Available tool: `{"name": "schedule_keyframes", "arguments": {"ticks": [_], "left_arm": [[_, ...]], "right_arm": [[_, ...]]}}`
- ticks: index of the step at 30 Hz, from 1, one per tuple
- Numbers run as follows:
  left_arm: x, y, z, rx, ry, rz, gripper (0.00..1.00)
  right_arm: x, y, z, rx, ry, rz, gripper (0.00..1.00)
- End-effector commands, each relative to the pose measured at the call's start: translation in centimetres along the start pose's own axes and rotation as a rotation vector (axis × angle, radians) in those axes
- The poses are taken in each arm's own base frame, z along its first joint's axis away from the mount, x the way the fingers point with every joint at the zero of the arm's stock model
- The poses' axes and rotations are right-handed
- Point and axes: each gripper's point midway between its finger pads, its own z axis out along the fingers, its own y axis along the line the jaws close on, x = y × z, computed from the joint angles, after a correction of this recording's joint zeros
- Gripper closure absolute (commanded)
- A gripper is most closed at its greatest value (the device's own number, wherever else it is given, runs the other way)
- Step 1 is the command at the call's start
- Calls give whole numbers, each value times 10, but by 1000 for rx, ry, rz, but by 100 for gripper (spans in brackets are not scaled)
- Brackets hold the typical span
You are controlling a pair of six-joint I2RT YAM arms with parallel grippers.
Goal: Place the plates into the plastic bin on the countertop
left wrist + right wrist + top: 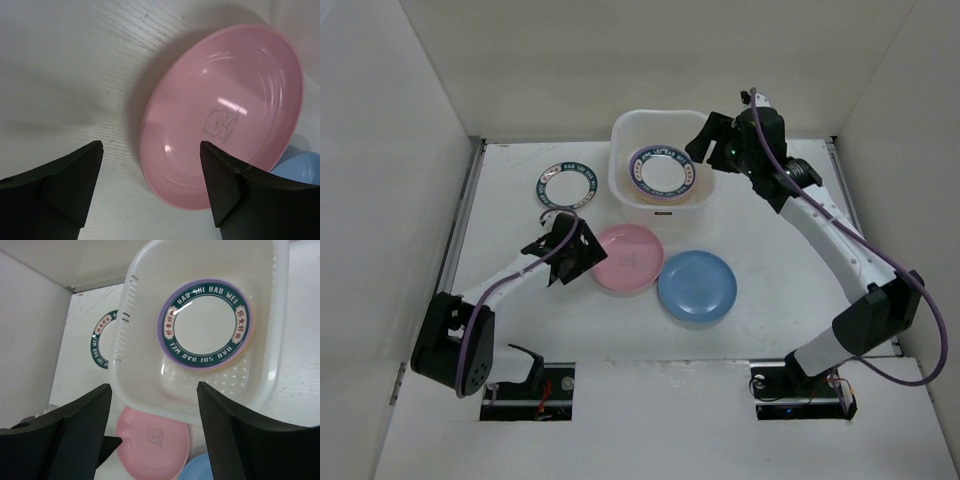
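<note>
There, the right gripper (700, 150) hovered at the bin's (620, 150) right rim, jaws apart and empty. Inside, a rimmed plate (661, 170) topped a stack, flat, face up. On the countertop (760, 240), 3 plates lay flat: a patterned plate (567, 186), a pink plate (628, 258) and a blue plate (697, 286). The left gripper (582, 256), jaws apart, sat at the pink plate's left edge.

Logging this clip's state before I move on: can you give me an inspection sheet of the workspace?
Surface: white countertop, faintly scuffed.
Job's things: plastic bin holds a stack topped by a patterned plate; second patterned plate, pink plate, blue plate lie outside.
Clutter: nothing seen.
Grippers: left tool open at the pink plate's rim; right tool open above the bin.
Cables: purple cables run along both arms.
Surroundings: plain white walls.
</note>
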Motion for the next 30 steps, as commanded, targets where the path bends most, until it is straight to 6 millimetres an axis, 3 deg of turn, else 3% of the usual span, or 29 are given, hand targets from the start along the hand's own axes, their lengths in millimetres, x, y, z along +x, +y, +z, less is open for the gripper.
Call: {"name": "schedule_keyframes", "arguments": {"ticks": [1,7,14,17,20,24,30], "left_arm": [[-1,-17,5,23,3,-19,26],[8,-10,21,-32,28,13,44],[10,-8,27,-67,34,41,87],[2,-5,16,-70,0,33,95],[-17,1,-5,-78,-55,14,100],[-53,15,-48,-100,-161,-4,100],[-121,25,-120,-109,-338,-21,100]], "right_arm": [[-2,1,-16,-32,-45,-9,25],[13,-15,-37,-33,-41,15,25],[24,-29,-46,-22,-32,38,25],[27,-30,-46,-29,-25,43,25],[31,-33,-43,-29,-13,47,25],[38,-36,-39,-30,9,54,25],[46,-46,-38,-23,23,67,26]]}}
